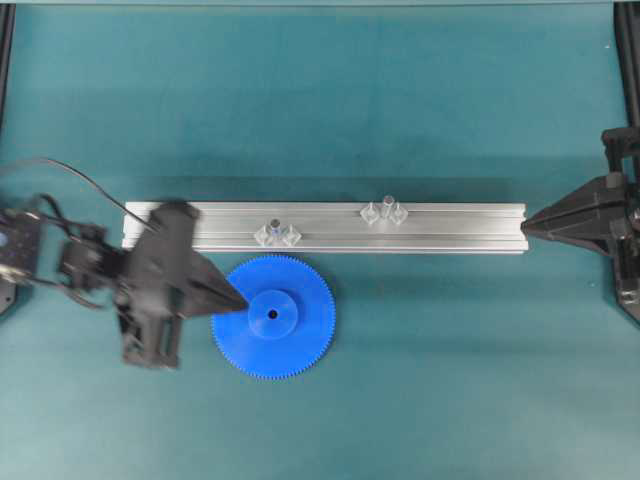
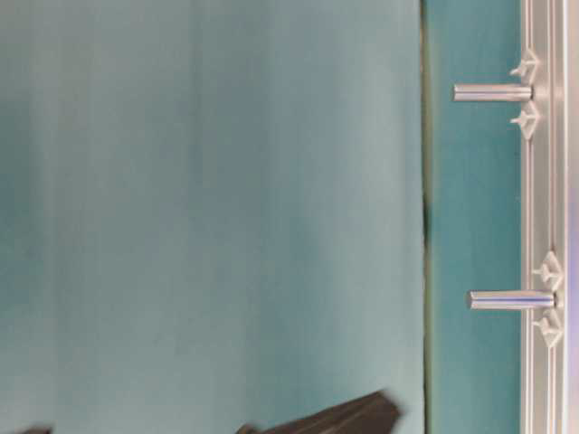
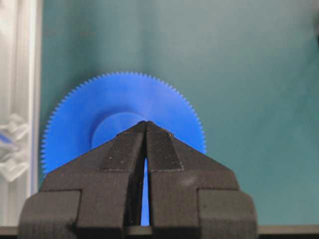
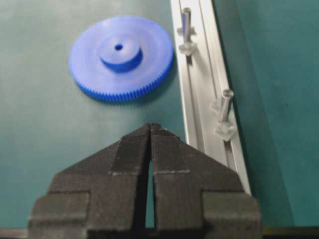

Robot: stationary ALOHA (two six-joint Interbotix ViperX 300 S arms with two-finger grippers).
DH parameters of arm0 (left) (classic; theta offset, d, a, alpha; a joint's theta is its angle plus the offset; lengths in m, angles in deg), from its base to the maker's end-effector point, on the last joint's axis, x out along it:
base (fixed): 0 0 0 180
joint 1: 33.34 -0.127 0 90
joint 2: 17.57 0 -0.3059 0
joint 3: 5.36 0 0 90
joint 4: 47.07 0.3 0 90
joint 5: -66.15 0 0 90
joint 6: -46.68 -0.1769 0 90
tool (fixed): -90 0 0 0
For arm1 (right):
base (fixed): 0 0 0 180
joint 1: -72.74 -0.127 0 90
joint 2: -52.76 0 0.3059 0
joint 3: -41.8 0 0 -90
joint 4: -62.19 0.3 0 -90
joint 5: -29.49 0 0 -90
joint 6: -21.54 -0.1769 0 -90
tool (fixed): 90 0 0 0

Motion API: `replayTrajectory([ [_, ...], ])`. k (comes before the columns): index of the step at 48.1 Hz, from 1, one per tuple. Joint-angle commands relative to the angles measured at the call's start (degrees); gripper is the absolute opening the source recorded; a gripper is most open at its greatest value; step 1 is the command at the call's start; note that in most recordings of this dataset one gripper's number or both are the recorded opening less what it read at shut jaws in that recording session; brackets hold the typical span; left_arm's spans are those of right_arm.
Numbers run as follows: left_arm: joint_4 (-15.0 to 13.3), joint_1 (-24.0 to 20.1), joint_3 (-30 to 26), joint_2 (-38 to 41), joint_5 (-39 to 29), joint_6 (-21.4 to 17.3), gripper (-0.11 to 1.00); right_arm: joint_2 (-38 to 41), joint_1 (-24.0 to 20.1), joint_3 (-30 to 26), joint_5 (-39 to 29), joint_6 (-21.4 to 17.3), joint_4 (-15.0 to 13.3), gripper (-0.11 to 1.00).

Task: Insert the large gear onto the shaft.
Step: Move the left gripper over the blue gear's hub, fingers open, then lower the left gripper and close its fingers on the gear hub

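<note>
While the large gear lies flat on the bench at 6 o'clock of the near shaft, I hold the left tool fully closed and empty above it near the hub. Approach step; next, open and grasp.

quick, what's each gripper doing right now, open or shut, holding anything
left gripper: closed, holding nothing; its tips are at the large gear near the hub.
right gripper: closed, holding nothing, at the right end of the rail.
</note>
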Motion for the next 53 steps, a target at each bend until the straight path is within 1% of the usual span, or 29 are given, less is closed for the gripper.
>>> replayTrajectory([
  [1,0.09,0.62,-2.72,1.93,-0.35,0.09,-0.01,0.44,0.09,-1.41,0.00,-0.53,0.09,0.06],
  [9,0.09,0.62,-5.45,5.71,-2.02,0.53,0.00,0.26,0.09,-1.23,-0.79,-0.44,0.09,0.06],
  [12,0.09,0.62,-6.24,6.86,-3.52,0.70,0.05,0.26,0.09,-1.14,-1.32,-0.44,0.09,0.06],
  [16,0.09,0.62,-7.03,7.91,-5.36,0.79,0.23,0.18,0.18,-1.14,-2.11,-0.44,0.09,0.06],
  [22,0.09,0.62,-8.96,9.58,-8.09,1.23,0.61,-0.18,0.09,-1.14,-2.20,-0.44,0.09,0.06],
  [25,0.09,0.62,-10.55,10.99,-10.72,2.02,0.77,-0.35,0.09,-1.14,-2.29,-0.53,0.09,0.06],
  [28,0.09,0.62,-12.57,13.27,-14.85,2.64,0.89,-0.53,0.09,-1.05,-2.20,-0.53,0.09,0.06],
  [30,0.09,0.62,-13.71,14.50,-17.05,2.55,0.94,-0.70,0.09,-0.97,-2.29,-0.53,0.09,0.06],
  [36,0.09,0.53,-16.61,17.75,-20.74,2.02,0.94,-1.14,0.18,-0.79,-2.20,-0.53,0.18,0.06],
  [53,0.09,-0.35,-18.37,20.83,-21.09,2.11,0.94,-2.46,0.18,0.26,-2.20,-0.53,0.26,0.06],
])
